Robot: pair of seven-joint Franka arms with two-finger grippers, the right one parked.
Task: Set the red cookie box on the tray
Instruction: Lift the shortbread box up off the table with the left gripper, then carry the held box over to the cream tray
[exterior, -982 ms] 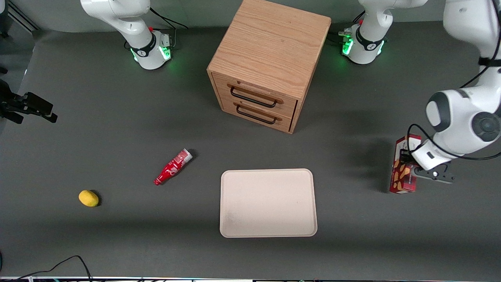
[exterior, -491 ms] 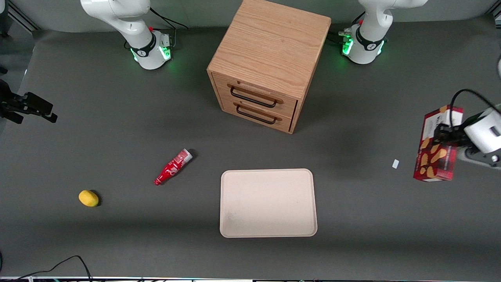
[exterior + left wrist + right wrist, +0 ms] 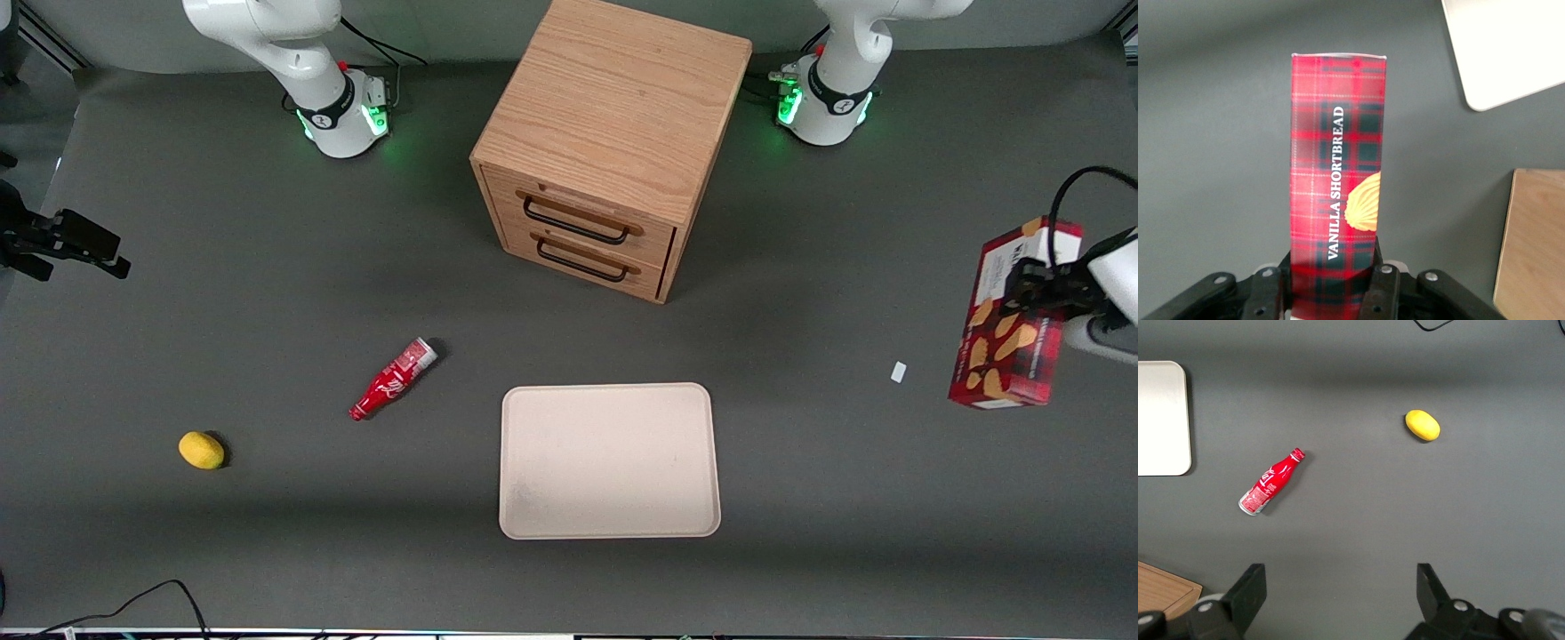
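Wooden drawer cabinet sits mid-table, two drawers with dark handles facing the front camera. Tray lies flat on the table in front of the cabinet, nearer the camera, nothing on it. Red cookie box is in the air at the working arm's end of the table, well apart from the tray, roughly level, a long narrow side up. Left gripper is pinching the box at one end, fingers pressed against its two broad faces. Red soda bottle lies on its side toward the parked arm's end. Lemon lies further that way. Small white scrap lies on the table near the box.
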